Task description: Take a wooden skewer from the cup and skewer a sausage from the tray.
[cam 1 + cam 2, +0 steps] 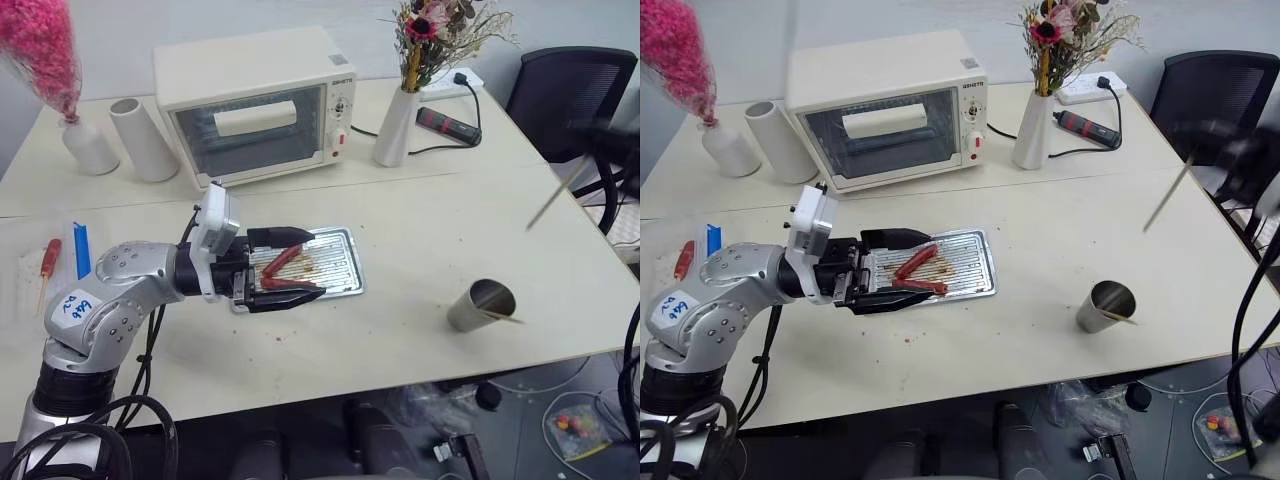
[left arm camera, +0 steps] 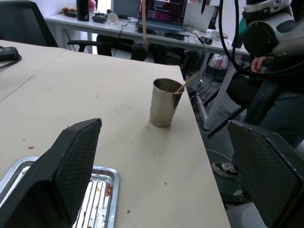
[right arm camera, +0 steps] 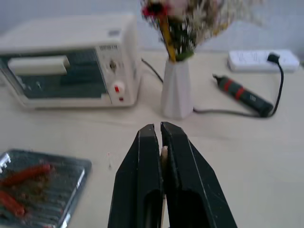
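The skewer (image 1: 1165,197) hangs in the air at the table's right edge, tilted, well above the cup (image 1: 1105,306). We see our right gripper (image 3: 160,137) clamped on it, the fingers pressed together with a sliver of pale wood between them. A second stick leans out of the cup, which stands near the table's front right corner.

Our left gripper (image 1: 285,268) is spread wide and level over the left end of the tray (image 1: 340,262). One finger sits above and one below the two sausages (image 1: 283,260), which lie on the tray's ridged base among brown grease marks. We cannot tell whether the fingers touch them.

The table (image 1: 440,230) is pale wood. Along its back stand a white toaster oven (image 1: 255,100), a white vase (image 1: 393,125) of dried flowers, a power strip and a red-and-black tool. A black chair (image 1: 570,90) stands beyond the right end.
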Tool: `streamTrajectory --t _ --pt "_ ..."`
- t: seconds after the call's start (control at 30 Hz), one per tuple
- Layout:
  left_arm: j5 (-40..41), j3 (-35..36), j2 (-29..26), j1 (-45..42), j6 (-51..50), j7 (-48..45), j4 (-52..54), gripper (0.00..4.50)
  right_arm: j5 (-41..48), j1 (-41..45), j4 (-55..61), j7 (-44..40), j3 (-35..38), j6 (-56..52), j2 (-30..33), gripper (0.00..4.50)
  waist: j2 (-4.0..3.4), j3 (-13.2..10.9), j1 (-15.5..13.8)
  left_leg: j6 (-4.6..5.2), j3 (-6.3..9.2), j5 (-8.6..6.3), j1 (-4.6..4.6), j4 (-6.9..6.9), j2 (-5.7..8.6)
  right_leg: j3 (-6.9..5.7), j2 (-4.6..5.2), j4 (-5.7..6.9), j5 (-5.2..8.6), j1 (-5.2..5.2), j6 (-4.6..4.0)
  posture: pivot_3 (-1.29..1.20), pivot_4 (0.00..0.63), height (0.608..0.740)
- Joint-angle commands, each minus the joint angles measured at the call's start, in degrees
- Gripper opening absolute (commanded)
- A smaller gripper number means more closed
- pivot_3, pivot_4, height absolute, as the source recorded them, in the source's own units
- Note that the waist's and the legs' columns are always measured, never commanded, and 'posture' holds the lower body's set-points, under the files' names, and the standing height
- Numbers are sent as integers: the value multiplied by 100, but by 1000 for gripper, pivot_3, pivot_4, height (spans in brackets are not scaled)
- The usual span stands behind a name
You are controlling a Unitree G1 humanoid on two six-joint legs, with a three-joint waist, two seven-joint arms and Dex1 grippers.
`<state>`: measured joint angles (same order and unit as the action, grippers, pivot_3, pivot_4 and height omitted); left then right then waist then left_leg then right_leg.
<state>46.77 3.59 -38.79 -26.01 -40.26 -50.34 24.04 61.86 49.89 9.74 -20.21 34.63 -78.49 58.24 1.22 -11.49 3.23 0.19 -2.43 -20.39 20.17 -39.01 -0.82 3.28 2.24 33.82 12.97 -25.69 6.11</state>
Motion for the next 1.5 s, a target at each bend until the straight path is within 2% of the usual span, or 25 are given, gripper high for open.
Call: streamTrajectory --t 0.03,0.17,0.27,0.33,0.4,0.43,0.57,1.0,1.33,1.5 --pt "-59 197 103 37 142 289 195 4500 325 890 -457 387 -234 -238 -319 2 1 0 -6 0 3 0 0 1 0 0 0 -1 0 -1 -1 0 150 740" --pt "-59 433 321 125 182 842 278 4500 820 1568 -744 1321 -275 -499 -1532 2 1 1 3 1 7 -1 9 2 -6 7 6 2 -1 -1 1 0 150 740" --pt "-131 539 472 198 201 1289 429 4500 1181 1602 -719 2225 -383 -414 -2783 2 0 3 2 1 15 0 8 0 -11 10 15 15 -5 -16 4 0 150 740" --pt "-148 575 566 217 202 1521 532 4500 1356 1541 -715 2747 -406 -311 -3384 2 0 4 -10 -2 19 4 34 -7 -11 10 28 58 -7 -62 5 0 150 740" --pt "-236 571 683 216 252 1779 640 4500 1537 1510 -812 3248 -454 -114 -3928 2 -4 8 -64 -13 22 23 90 -14 -3 5 42 79 -7 -126 4 0 150 740" --pt "-294 568 746 215 288 1903 679 4500 1629 1514 -900 3489 -475 -8 -4172 2 -3 8 -91 -48 25 47 132 -21 4 -1 45 97 -7 -171 4 0 150 740" --pt "-672 462 982 231 520 2290 757 4500 1955 1558 -1288 4222 -533 402 -4757 2 -4 9 -138 -53 15 50 150 -24 7 -20 50 102 -7 -191 3 0 150 740" --pt "-1337 233 1342 433 936 2676 854 4500 2976 1757 -1684 5008 -1046 1076 -4860 2 -4 9 -47 -16 11 39 137 -24 6 -20 42 115 -8 -183 1 0 150 740" --pt "-1679 53 1802 26 1392 2769 456 4500 3539 1672 -1705 5256 -1422 1473 -4747 2 -4 9 -2 -6 13 46 133 -24 6 -19 40 117 -15 -178 -5 0 150 740" --pt "-1774 11 1919 -120 1535 2748 276 3423 3743 1603 -1655 5373 -1583 1650 -4690 0 -4 9 0 -6 13 46 133 -23 6 -20 41 116 -15 -179 -5 0 150 740"
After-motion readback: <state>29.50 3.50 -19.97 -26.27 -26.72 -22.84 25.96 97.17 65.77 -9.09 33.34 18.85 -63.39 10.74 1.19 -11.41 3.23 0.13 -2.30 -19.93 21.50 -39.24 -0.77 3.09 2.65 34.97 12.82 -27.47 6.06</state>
